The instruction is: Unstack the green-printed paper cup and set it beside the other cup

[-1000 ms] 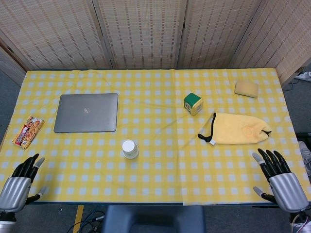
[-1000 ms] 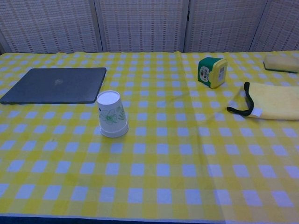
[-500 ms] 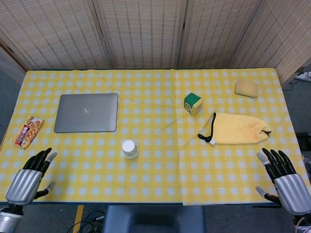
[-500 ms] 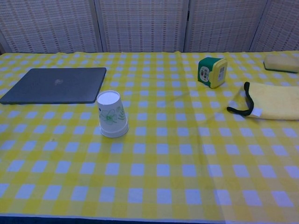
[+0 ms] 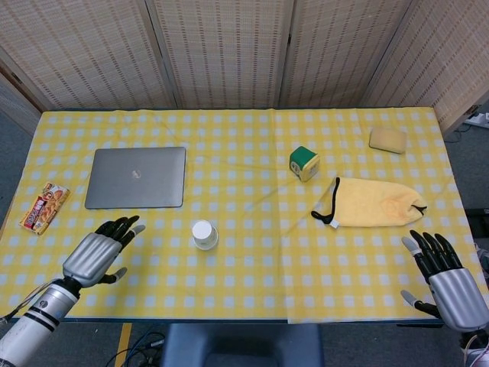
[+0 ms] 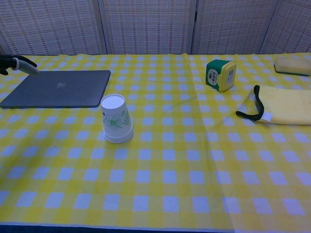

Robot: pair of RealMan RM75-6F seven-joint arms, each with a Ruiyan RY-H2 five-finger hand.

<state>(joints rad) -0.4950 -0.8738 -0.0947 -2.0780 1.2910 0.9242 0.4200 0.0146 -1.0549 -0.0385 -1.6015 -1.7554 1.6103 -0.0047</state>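
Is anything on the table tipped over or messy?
Nothing is spilled. The paper cup stands upside down, mouth on the cloth, and the green box sits slightly turned. The yellow pouch lies flat with its black cord loose.

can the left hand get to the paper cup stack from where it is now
Probably yes. The left hand is open, holds nothing, and sits over the tablecloth just left of the cup stack. Only bare checked cloth lies between them; the laptop lies further back, out of the path.

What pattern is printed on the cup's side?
A green leafy or floral print on the white cup, clearest in the chest view.
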